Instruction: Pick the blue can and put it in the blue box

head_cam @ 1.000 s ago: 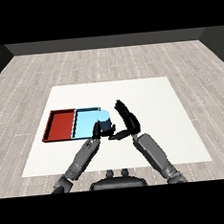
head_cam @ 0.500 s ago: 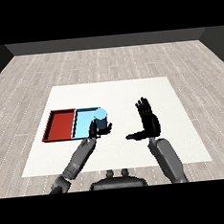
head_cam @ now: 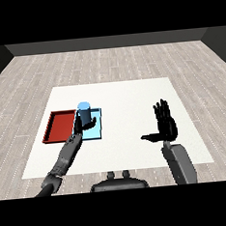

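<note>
Red tray (head_cam: 61, 126) lies flat near the counter's (head_cam: 128, 96) left edge, roughly midway between its near and far edges. Rectangular, raised rim, nothing visible inside it. White counter sits on a grey wood-plank floor (head_cam: 110, 64); dark wall behind.

Left hand (head_cam: 82, 128) curled round blue can (head_cam: 84, 112) over light blue tray (head_cam: 98, 131), right hand (head_cam: 164, 125) spread

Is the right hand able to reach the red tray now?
Probably not easily: the right hand is far off, and the left hand with the blue can is between it and the red tray.
</note>
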Controlling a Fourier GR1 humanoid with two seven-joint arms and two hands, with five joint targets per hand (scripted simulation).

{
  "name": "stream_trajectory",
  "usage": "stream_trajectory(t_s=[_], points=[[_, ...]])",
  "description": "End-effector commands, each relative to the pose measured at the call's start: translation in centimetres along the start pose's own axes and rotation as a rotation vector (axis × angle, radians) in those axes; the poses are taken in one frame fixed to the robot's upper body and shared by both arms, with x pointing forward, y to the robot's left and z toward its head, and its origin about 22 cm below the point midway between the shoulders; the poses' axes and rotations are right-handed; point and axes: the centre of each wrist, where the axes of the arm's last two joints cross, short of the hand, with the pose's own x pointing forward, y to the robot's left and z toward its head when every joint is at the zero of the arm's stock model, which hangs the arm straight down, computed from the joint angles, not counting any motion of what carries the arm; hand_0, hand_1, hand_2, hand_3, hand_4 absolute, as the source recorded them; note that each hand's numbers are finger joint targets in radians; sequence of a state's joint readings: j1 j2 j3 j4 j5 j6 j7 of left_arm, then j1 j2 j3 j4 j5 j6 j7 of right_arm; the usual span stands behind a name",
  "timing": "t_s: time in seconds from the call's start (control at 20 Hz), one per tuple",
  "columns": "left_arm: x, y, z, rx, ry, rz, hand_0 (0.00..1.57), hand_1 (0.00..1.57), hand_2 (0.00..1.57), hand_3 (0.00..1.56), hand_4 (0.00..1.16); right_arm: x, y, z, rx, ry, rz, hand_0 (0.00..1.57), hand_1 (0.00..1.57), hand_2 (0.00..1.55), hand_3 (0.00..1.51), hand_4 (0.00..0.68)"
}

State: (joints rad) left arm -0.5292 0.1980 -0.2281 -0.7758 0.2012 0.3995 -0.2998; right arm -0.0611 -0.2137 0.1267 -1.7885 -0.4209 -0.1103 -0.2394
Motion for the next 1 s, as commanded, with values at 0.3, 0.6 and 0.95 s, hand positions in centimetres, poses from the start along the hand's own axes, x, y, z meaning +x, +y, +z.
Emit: stream_trajectory(t_s=[0.3, 0.6, 0.95], points=[[-2.8, 7.5, -2.9, 0.099, 0.252, -0.143, 1.57, 1.57, 1.57, 1.49, 1.05, -1.4, -0.7, -0.5, -0.058, 0.022, 0.026, 0.0, 0.0, 0.0, 0.0, 0.0], [-3.9, 5.5, -2.7, 0.107, 0.408, -0.277, 1.55, 1.55, 1.48, 1.38, 0.97, -4.0, -0.7, -0.6, -0.103, 0.052, -0.01, 0.0, 0.0, 0.0, 0.0, 0.0], [-5.1, 3.0, -1.5, 0.003, 0.556, -0.356, 1.48, 1.48, 1.41, 0.88, 0.87, -4.0, -3.6, 1.0, -0.112, 0.06, 0.001, 0.0, 0.0, 0.0, 0.0, 0.0]])
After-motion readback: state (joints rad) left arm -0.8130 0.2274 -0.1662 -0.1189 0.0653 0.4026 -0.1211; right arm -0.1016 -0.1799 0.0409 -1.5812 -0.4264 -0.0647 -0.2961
